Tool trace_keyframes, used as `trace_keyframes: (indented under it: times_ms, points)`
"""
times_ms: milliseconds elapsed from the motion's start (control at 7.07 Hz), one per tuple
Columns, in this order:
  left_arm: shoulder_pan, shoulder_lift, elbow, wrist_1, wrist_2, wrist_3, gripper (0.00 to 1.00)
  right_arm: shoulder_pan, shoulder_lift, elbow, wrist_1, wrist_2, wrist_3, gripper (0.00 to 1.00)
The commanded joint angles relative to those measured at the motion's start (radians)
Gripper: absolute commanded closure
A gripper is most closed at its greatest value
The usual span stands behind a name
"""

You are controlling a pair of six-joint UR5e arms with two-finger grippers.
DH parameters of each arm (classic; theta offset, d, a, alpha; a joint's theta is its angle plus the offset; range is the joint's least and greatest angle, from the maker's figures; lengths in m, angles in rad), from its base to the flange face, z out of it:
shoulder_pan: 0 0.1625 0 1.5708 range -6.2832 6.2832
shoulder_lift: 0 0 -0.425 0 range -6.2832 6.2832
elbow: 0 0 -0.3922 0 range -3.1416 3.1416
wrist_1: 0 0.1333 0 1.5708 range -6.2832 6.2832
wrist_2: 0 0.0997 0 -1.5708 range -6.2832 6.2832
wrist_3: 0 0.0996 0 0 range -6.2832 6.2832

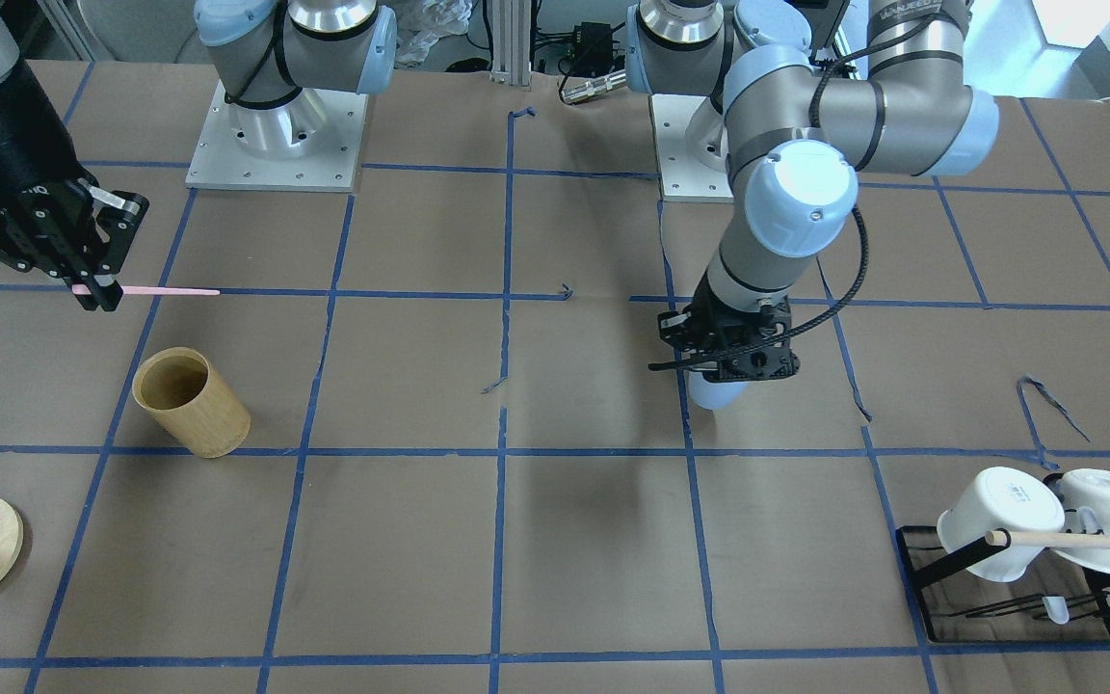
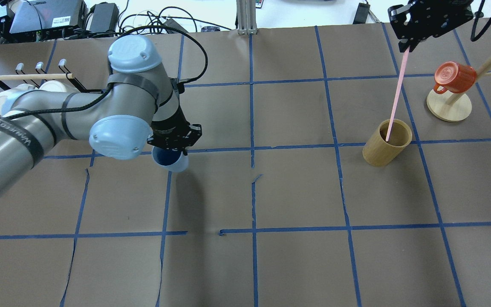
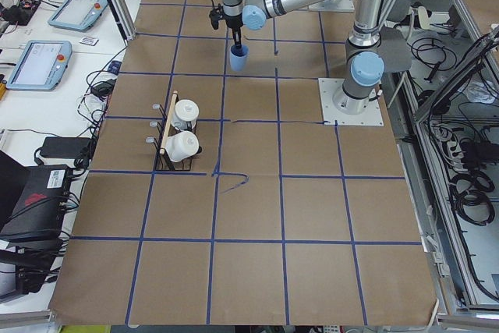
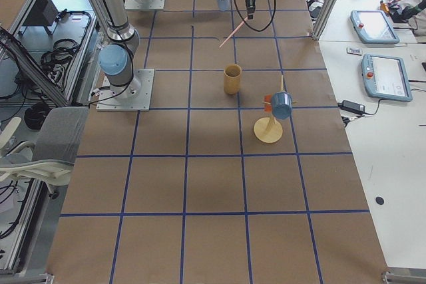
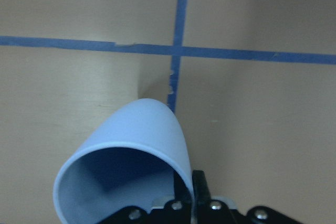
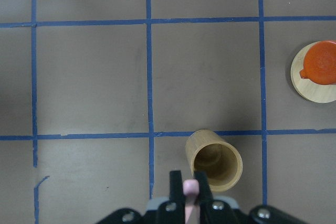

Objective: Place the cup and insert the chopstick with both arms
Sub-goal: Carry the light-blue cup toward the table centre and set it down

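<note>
My left gripper (image 2: 173, 143) is shut on the rim of the pale blue cup (image 2: 171, 161) and holds it tilted, just off the table left of centre. The cup also shows in the front view (image 1: 717, 393) and fills the lower left of the left wrist view (image 5: 136, 145). My right gripper (image 2: 411, 40) is shut on the top end of the thin pink chopstick (image 2: 397, 94) and holds it high in the air at the far right. In the front view the chopstick (image 1: 170, 291) sticks out sideways from that gripper (image 1: 97, 289). Its lower end hangs free above the table.
A tan bamboo cylinder (image 2: 387, 143) stands upright below the right gripper, also in the right wrist view (image 6: 214, 160). An orange mug (image 2: 454, 76) hangs on a wooden stand at the far right. A black rack (image 1: 921, 569) with two white mugs (image 1: 998, 520) and a wooden rod (image 1: 1085, 542) stands far left.
</note>
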State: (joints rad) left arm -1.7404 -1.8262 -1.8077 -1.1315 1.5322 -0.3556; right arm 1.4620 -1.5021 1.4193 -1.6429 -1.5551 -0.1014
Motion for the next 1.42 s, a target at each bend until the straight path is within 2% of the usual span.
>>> trace_keyframes:
  times_ms: [0, 142, 283, 425, 708, 1132, 1274]
  points:
    - [-0.109, -0.143, 0.156, 0.061, -0.070, -0.224, 1.00, 0.000, -0.001, 0.003, 0.000, -0.008, -0.004, 1.00]
    - [-0.141, -0.207, 0.257, 0.062, -0.122, -0.355, 1.00, 0.000, -0.001, 0.004, 0.000, -0.008, -0.004, 1.00]
    - [-0.160, -0.240, 0.330, 0.050, -0.135, -0.455, 1.00, 0.000, 0.000, 0.004, 0.000, -0.008, -0.004, 1.00]
    - [-0.171, -0.246, 0.333, 0.047, -0.144, -0.454, 1.00, 0.000, 0.000, 0.004, 0.000, -0.010, -0.006, 1.00]
    - [-0.175, -0.258, 0.323, 0.021, -0.152, -0.456, 0.01, 0.000, 0.000, 0.004, 0.000, -0.008, -0.008, 1.00]
    - [-0.163, -0.227, 0.338, 0.018, -0.167, -0.425, 0.02, 0.000, -0.003, 0.006, 0.002, -0.006, -0.006, 1.00]
    - [-0.148, -0.196, 0.359, 0.009, -0.176, -0.351, 0.02, 0.000, -0.006, 0.007, 0.000, -0.002, 0.005, 1.00]
